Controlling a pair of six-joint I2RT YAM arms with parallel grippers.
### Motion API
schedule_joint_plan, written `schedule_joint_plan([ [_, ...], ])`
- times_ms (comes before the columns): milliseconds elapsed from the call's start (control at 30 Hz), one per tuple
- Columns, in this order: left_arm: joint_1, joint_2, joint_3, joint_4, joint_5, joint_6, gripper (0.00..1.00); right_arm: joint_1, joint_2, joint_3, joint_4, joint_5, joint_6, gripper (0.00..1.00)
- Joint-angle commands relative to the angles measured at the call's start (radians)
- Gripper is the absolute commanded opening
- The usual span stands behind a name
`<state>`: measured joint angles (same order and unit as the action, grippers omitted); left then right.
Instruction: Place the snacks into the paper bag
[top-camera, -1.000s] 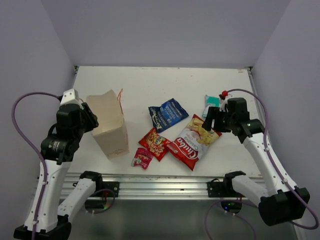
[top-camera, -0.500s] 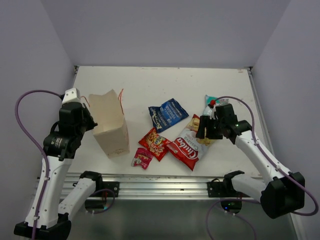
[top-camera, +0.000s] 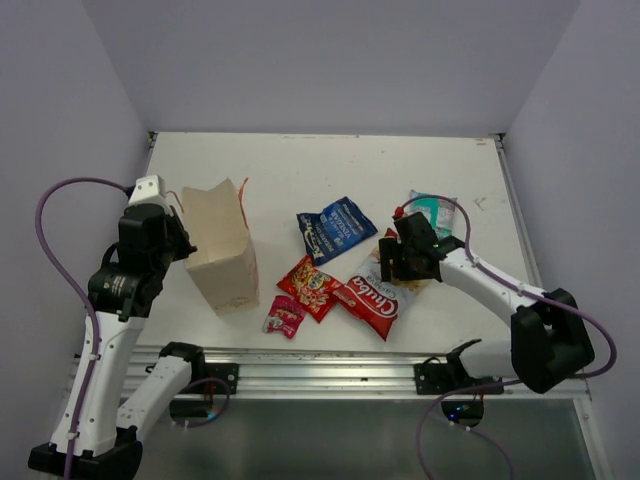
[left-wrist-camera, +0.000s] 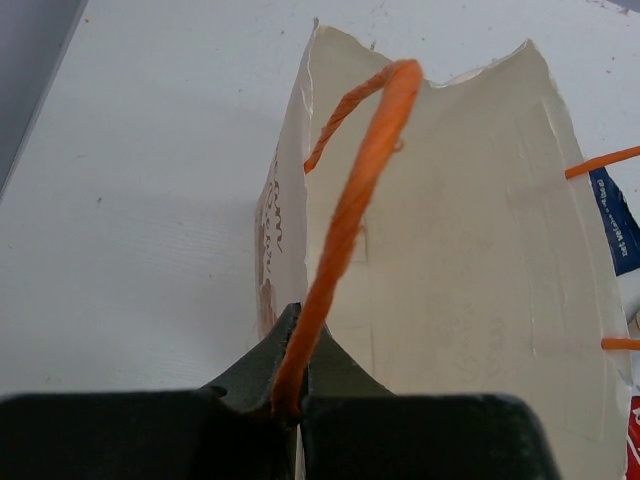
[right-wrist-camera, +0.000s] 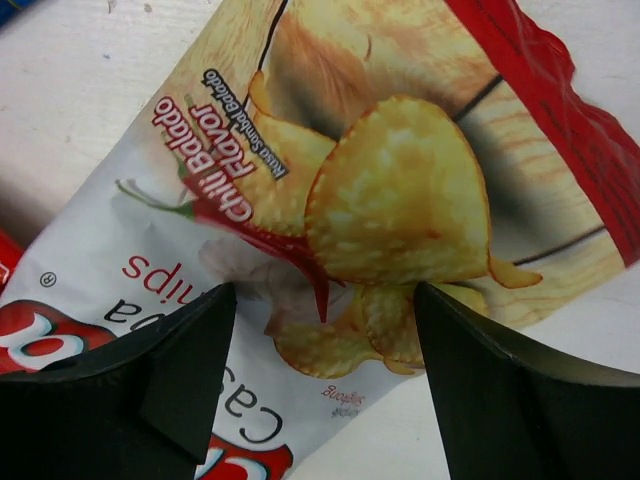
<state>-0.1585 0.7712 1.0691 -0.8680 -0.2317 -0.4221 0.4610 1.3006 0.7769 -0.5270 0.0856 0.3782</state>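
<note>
The tan paper bag (top-camera: 220, 245) stands upright at the left. My left gripper (left-wrist-camera: 290, 340) is shut on its orange string handle (left-wrist-camera: 350, 215) at the bag's left rim. My right gripper (right-wrist-camera: 325, 310) is open, jaws spread just above the large red-and-white chip bag (top-camera: 375, 292), which fills the right wrist view (right-wrist-camera: 330, 180). The medium red packet (top-camera: 310, 284), small pink packet (top-camera: 284, 315) and dark blue packet (top-camera: 335, 228) lie between the paper bag and the chip bag. The teal-and-white packet (top-camera: 435, 208) lies behind my right arm.
The table's near edge has a metal rail (top-camera: 320, 365) with both arm bases. Purple cables (top-camera: 60, 215) loop beside each arm. Walls close in the table (top-camera: 330, 165) on the left, back and right.
My right gripper has moved left and down from beside the teal packet onto the chip bag's upper end. My left gripper stays on the handle.
</note>
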Motion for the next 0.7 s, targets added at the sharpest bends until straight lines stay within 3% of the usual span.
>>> schedule_joint_plan([
  [0,-0.004,-0.004,0.002,0.044,0.025,0.036,0.00,0.018,0.066,-0.018,0.104,0.051,0.039,0.77],
  [100,-0.004,-0.004,0.006,0.043,0.022,0.040,0.00,0.019,0.127,-0.025,0.128,0.014,0.059,0.65],
  [133,-0.004,-0.006,0.008,0.041,0.019,0.040,0.00,0.019,0.132,-0.036,0.143,0.003,0.060,0.44],
  [167,-0.004,-0.007,0.008,0.040,0.017,0.042,0.00,0.021,0.134,-0.044,0.153,-0.007,0.062,0.32],
  [200,-0.004,-0.007,0.008,0.040,0.015,0.042,0.00,0.021,0.132,-0.050,0.157,-0.013,0.073,0.13],
  [267,-0.004,-0.009,0.006,0.040,0.012,0.043,0.00,0.021,0.128,-0.065,0.159,-0.014,0.076,0.00],
  [500,-0.006,-0.012,0.002,0.044,0.023,0.042,0.00,0.033,0.042,-0.001,0.069,-0.015,0.059,0.00],
  [667,-0.006,-0.012,-0.017,0.053,0.040,0.034,0.00,0.057,-0.070,0.296,-0.100,0.009,0.031,0.00],
])
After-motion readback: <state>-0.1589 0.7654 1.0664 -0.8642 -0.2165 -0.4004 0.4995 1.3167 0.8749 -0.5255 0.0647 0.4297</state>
